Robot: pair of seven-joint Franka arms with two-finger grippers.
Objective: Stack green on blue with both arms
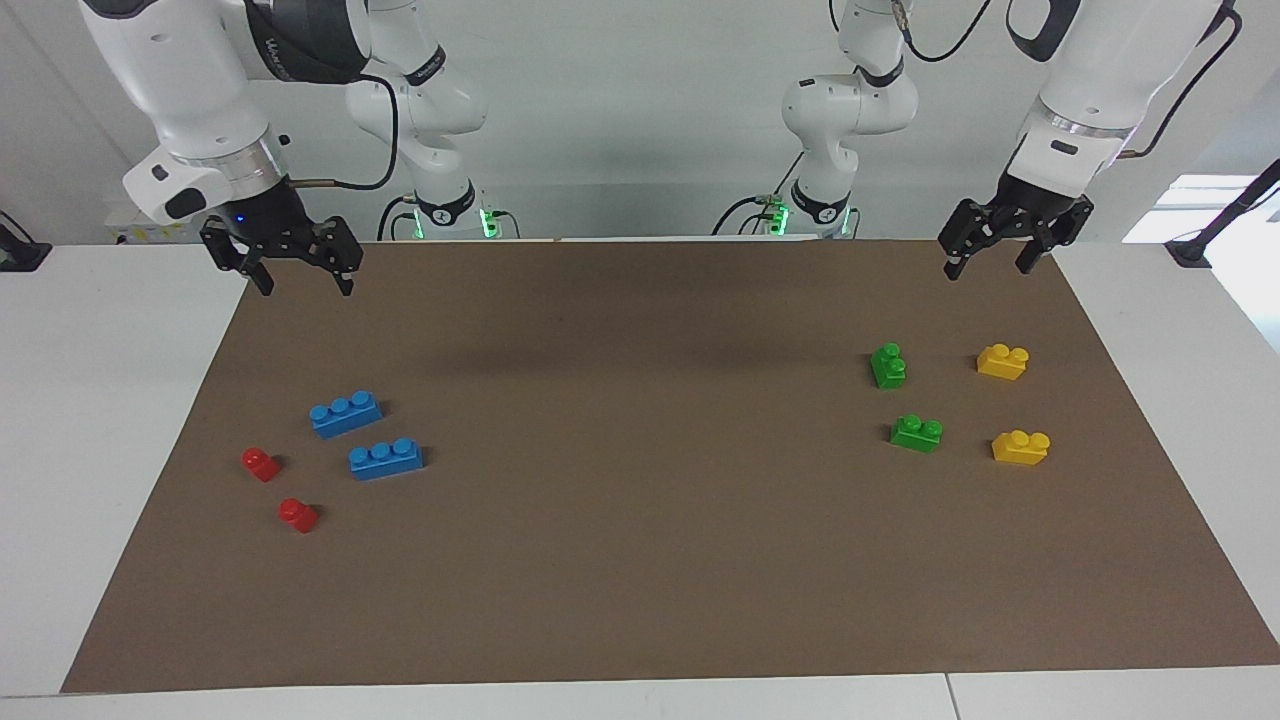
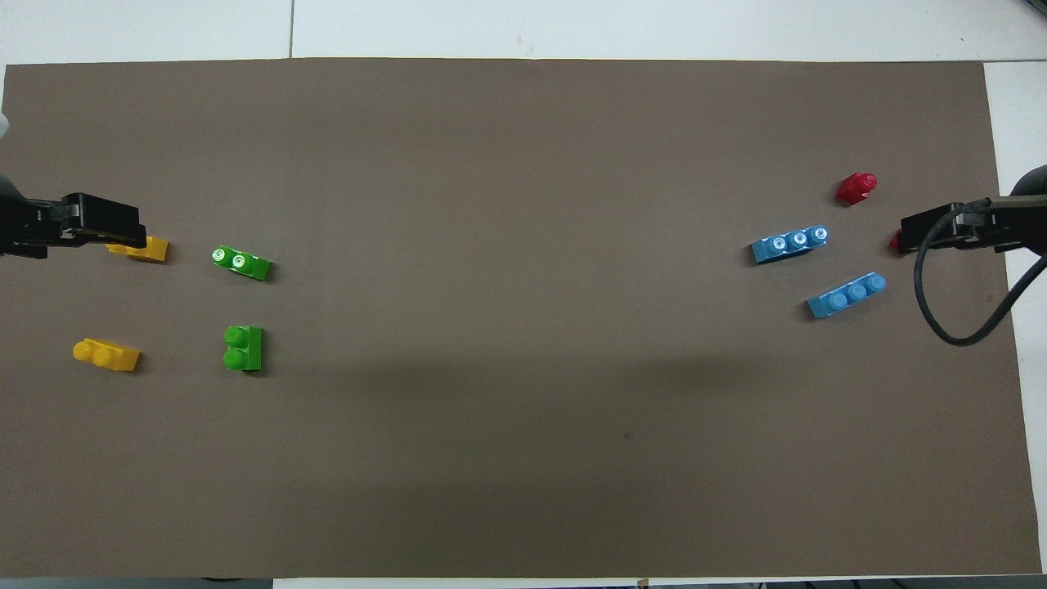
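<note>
Two green two-stud bricks (image 1: 888, 366) (image 1: 916, 433) lie on the brown mat toward the left arm's end; they also show in the overhead view (image 2: 244, 348) (image 2: 241, 263). Two blue three-stud bricks (image 1: 345, 412) (image 1: 385, 458) lie toward the right arm's end, also in the overhead view (image 2: 847, 294) (image 2: 789, 244). My left gripper (image 1: 988, 268) hangs open and empty above the mat's corner by the robots, apart from the green bricks. My right gripper (image 1: 303, 285) hangs open and empty above the other corner by the robots, apart from the blue bricks.
Two yellow two-stud bricks (image 1: 1002, 361) (image 1: 1020, 447) lie beside the green ones, nearer the table's end. Two small red bricks (image 1: 261, 463) (image 1: 298, 515) lie beside the blue ones. The brown mat (image 1: 640, 560) covers the white table.
</note>
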